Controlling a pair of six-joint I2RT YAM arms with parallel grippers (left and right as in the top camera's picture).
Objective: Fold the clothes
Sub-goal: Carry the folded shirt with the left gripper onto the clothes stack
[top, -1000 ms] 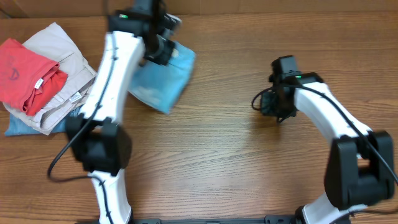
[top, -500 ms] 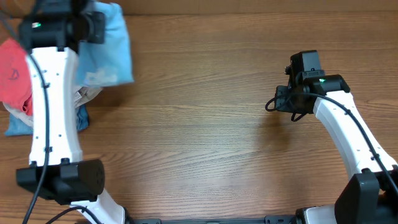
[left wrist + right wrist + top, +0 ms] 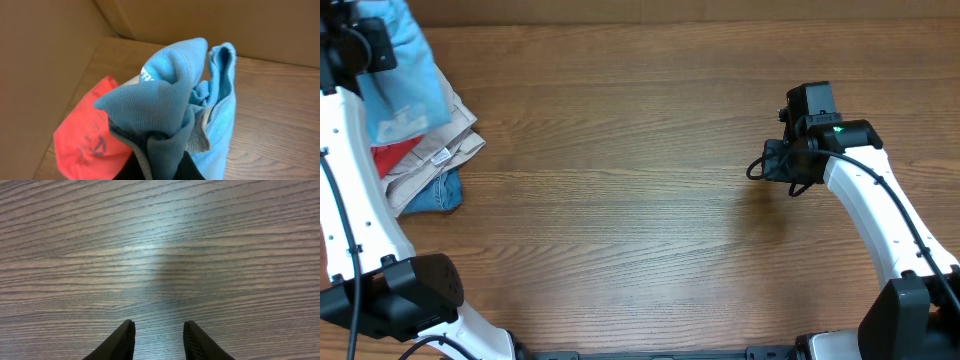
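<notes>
The clothes, a light blue T-shirt [image 3: 408, 75], hang bunched from my left gripper [image 3: 370, 45] at the table's far left back corner, over a pile of other garments. In the left wrist view the blue fabric [image 3: 170, 95] rises in folds from between the dark jaws, and my left gripper [image 3: 162, 162] is shut on it. My right gripper [image 3: 159, 326] stands open over bare wood with nothing between its fingers. In the overhead view the right gripper [image 3: 777, 162] is at the right of the table, far from the shirt.
Under the hanging shirt lies a pile: beige trousers [image 3: 455, 140], a red T-shirt [image 3: 395, 158] and blue denim [image 3: 435, 192]. The red T-shirt [image 3: 85, 142] also shows below the left wrist. A cardboard wall [image 3: 210, 25] runs along the table's back edge.
My left arm has swung left with the blue shirt, from the back middle of the table to above the pile. The right arm drew back to the right, then held still.
</notes>
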